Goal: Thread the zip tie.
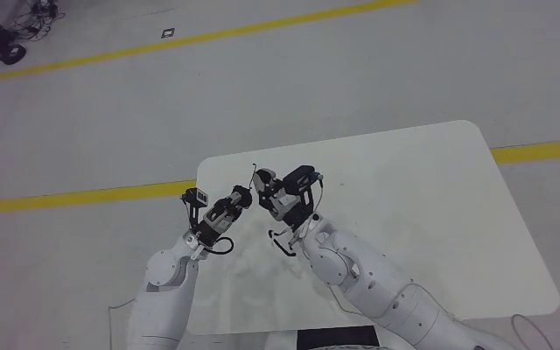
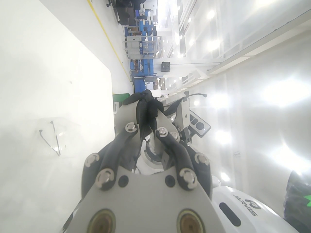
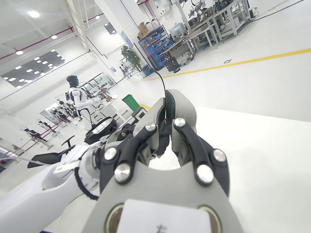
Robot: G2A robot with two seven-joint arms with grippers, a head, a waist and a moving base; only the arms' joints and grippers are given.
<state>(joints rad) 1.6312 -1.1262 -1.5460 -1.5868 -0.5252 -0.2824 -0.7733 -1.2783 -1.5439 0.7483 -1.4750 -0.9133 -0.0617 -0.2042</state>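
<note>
My right gripper (image 3: 167, 99) is shut on a thin black zip tie (image 3: 162, 82), whose tail curves up out of the fingertips. From the top the tie (image 1: 253, 172) rises between the two grippers above the table's left part. My left gripper (image 2: 145, 98) has its dark pads pressed together, with a thin black strand (image 2: 141, 134) running back between the fingers; it looks like the zip tie. The left gripper (image 1: 241, 196) sits just beside the right gripper (image 1: 260, 183), tips nearly touching. In the left wrist view the right gripper (image 2: 181, 112) stands close behind, with the tail (image 2: 196, 95) sticking out.
Both arms hang over a white table (image 1: 420, 192). A clear bag with spare black zip ties (image 2: 52, 137) lies flat on the table beneath the right arm. A yellow floor line (image 1: 87, 197) runs past the table's far side.
</note>
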